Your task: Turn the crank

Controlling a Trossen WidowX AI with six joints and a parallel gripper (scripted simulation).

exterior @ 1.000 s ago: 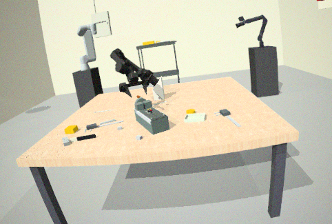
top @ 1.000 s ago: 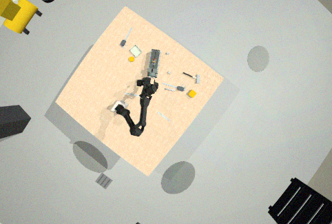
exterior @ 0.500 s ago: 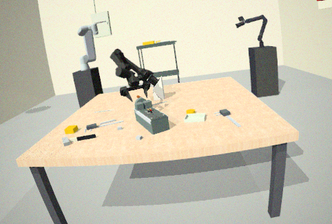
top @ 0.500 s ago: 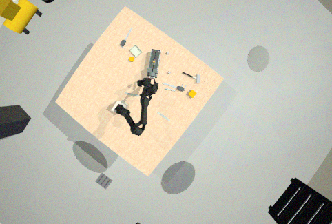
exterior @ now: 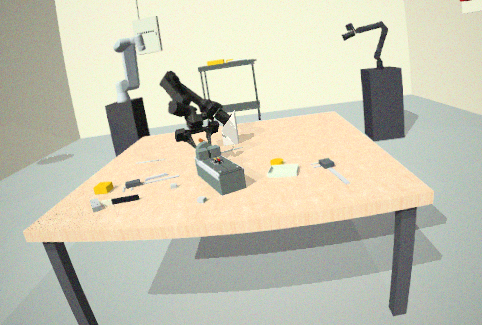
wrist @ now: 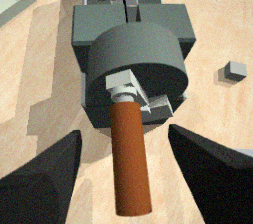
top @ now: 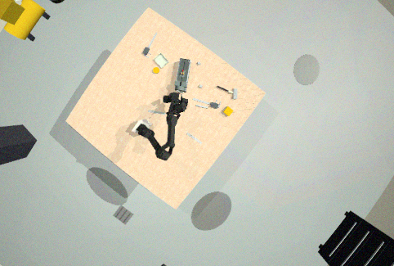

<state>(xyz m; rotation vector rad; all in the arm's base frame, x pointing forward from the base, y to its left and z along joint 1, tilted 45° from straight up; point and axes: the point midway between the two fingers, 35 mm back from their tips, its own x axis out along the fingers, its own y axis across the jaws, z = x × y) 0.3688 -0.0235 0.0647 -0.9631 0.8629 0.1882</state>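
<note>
At the lower middle of the wrist view, an orange-brown crank handle points down the frame between the two black fingers of the claw, which stand moderately wide on either side with a visible gap to each, holding nothing. Above the handle, a pale metal crank arm sits against the round grey-green end of the machine. From the top view, the machine lies just above the centre of the wooden table, with the black arm reaching up to its lower end. In the exterior view it sits near the middle of the frame, a yellow disc and a pale tray to its right, and a hammer at the lower left. The red pointer is too small to judge against the zero marks.
</note>
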